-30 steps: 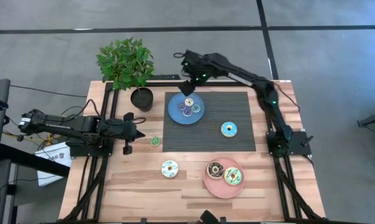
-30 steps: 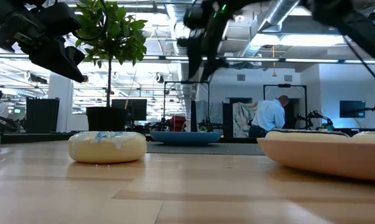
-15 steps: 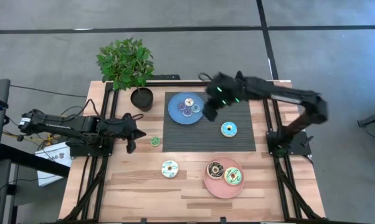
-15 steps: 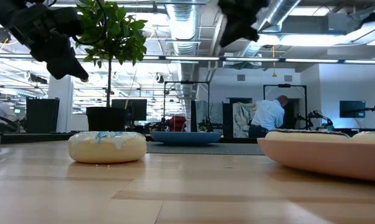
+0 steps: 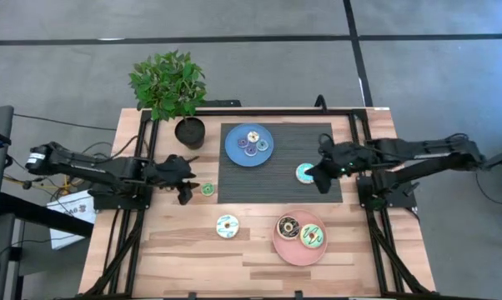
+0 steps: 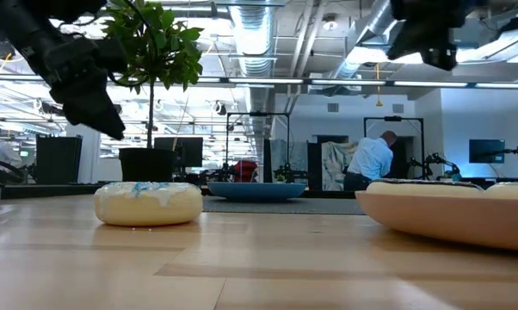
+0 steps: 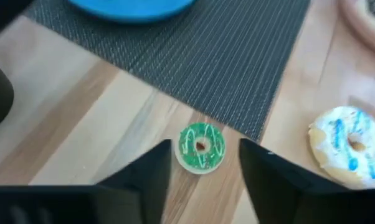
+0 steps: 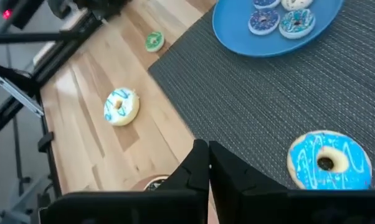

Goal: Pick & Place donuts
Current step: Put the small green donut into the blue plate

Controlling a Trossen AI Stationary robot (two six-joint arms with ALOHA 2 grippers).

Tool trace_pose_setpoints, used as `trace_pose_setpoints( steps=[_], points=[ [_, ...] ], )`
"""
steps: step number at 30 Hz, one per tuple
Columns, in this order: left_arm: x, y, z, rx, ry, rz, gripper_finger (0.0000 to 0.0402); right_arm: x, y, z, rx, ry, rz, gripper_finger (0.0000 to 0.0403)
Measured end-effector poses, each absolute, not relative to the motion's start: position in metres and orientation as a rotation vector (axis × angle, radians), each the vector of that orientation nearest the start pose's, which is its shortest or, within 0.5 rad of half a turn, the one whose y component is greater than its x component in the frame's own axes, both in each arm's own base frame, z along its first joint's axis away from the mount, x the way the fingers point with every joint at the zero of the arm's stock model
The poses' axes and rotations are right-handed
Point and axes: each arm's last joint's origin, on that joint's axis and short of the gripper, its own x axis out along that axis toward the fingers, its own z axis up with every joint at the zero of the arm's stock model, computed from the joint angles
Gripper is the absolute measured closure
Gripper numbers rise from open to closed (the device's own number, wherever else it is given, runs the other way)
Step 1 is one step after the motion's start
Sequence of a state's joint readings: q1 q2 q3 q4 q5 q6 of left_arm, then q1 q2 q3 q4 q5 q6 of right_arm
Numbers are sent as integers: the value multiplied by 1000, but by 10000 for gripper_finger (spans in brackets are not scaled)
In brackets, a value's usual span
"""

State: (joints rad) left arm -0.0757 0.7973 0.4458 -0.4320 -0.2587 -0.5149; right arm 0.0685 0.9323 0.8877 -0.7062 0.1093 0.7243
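Observation:
A tiny green donut (image 5: 208, 189) lies flat on the wood just left of the dark mat (image 5: 280, 187). My left gripper (image 5: 187, 192) hovers open beside it. In the left wrist view its two fingers (image 7: 155, 171) stand on either side of the green donut (image 7: 200, 147), clear of it. My right gripper (image 8: 208, 152) is shut and hangs over the mat next to the light blue donut (image 8: 329, 160). A cream donut (image 5: 227, 225) rests on the wood near the front. Several tiny donuts lie on the blue plate (image 5: 234, 150). Two donuts sit on the pink plate (image 5: 286, 250).
A potted plant (image 5: 189, 132) stands at the far left corner, close to the blue plate. Dark frame rails (image 5: 143, 217) run along both table sides. A person (image 6: 371, 159) stands far back in the room.
My right gripper has swung away from the blue plate toward the table's right and near edges, ending beside the light blue donut. My left gripper has dropped lower and edged toward the green donut. No donut has moved.

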Motion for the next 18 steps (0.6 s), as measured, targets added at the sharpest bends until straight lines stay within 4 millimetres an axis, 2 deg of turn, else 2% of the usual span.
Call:
trace_pose_setpoints(
  steps=[3, 6, 12, 18],
  points=[
    [166, -5, 199, -333, 746, 369, 175, 168, 14, 295, 637, 675, -305, 401],
    [181, -5, 204, -266, 795, 395, 149, 161, 16, 293, 632, 677, -288, 402],
    [210, -6, 208, -149, 964, 440, 140, 158, 15, 291, 595, 687, -329, 402],
    [233, -9, 192, -131, 1109, 448, 140, 161, 16, 287, 547, 724, -327, 402]
  ],
)
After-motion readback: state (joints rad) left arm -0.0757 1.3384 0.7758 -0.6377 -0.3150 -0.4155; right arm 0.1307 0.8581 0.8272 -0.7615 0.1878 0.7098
